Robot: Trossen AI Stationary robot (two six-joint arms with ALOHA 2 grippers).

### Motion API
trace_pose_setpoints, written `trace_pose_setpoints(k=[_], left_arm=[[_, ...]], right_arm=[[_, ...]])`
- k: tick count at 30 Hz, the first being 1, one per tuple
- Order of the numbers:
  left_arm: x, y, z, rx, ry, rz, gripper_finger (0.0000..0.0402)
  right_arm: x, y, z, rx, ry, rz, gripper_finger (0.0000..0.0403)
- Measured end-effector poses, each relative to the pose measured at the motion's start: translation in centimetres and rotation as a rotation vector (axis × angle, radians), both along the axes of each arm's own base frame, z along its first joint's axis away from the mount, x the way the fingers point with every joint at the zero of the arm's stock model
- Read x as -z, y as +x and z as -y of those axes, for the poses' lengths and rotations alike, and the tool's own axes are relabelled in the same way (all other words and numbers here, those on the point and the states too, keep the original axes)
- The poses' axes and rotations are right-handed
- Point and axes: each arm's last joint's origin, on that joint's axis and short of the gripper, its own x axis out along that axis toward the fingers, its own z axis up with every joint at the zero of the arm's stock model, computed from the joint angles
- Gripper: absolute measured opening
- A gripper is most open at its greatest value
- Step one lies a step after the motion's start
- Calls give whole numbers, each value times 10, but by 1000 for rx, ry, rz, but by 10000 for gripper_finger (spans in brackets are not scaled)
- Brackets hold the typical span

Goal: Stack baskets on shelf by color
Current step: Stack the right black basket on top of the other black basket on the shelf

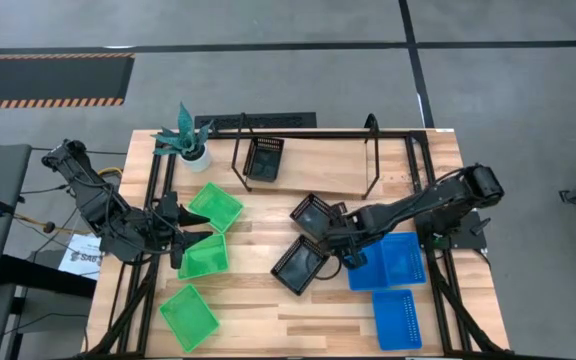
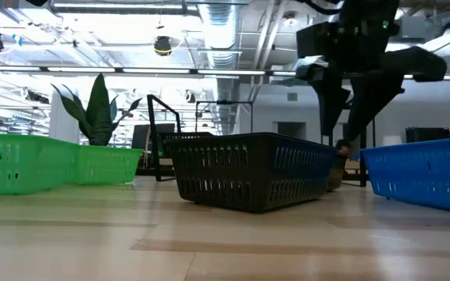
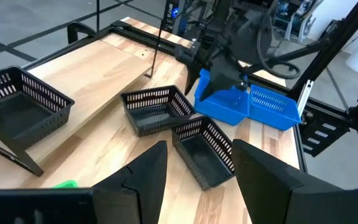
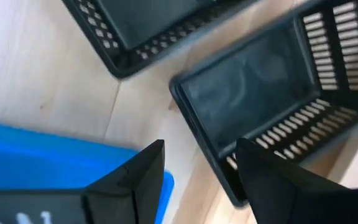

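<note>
- Risk: my right gripper (image 1: 340, 250) sits low between the two black baskets on the table and the blue basket (image 1: 388, 262); closing from here could catch a blue wall along with a black one, or nudge the nearer black basket (image 1: 301, 265) askew
- Risk: that nearer black basket lies rotated against the far black basket (image 1: 314, 213), corners close or touching; lifting one may drag the other
- Risk: the shelf (image 1: 313, 170) has thin uprights near the black basket on shelf (image 1: 264, 159); a tilted carry could snag a rod
- Right arm pose: reaches in from the table's right edge, stretched toward centre, wrist pitched down; fingers parted, nothing held, one finger (image 4: 272, 180) over the black basket rim in the wrist view
- Left arm pose: folded at the left edge, left gripper (image 1: 190, 242) parted and empty, pointing across the table, just beside the middle green basket (image 1: 204, 257)
- Other green baskets (image 1: 215, 206) (image 1: 189, 317) and two other blue baskets (image 1: 405, 320) lie on the tabletop, not yet shelved
- Potted plant (image 1: 187, 137) stands at the shelf's left end
</note>
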Motion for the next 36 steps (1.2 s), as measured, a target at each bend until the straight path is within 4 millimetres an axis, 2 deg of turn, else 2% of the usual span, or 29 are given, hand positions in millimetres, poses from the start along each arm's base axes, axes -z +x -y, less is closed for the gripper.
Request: trace_pose_setpoints(k=[9,12,17,23,24,29,36], left_arm=[[0,0,0,-5,-2,4,169],[0,0,0,-5,-1,4,169],[0,0,0,-5,-3,4,169],[0,0,0,-7,-7,4,169],[0,0,0,-7,-8,5,169],[0,0,0,-5,-10,4,169],[0,0,0,-1,-14,2,169]], right_arm=[[33,14,5,-20,-72,-86,219],[37,16,9,-6,-122,-87,205],[35,17,18,25,-126,-79,144],[33,17,24,32,-62,-90,25],[33,17,24,31,-48,-91,16],[29,19,20,44,-32,-81,19],[-2,29,5,41,0,-58,11]])
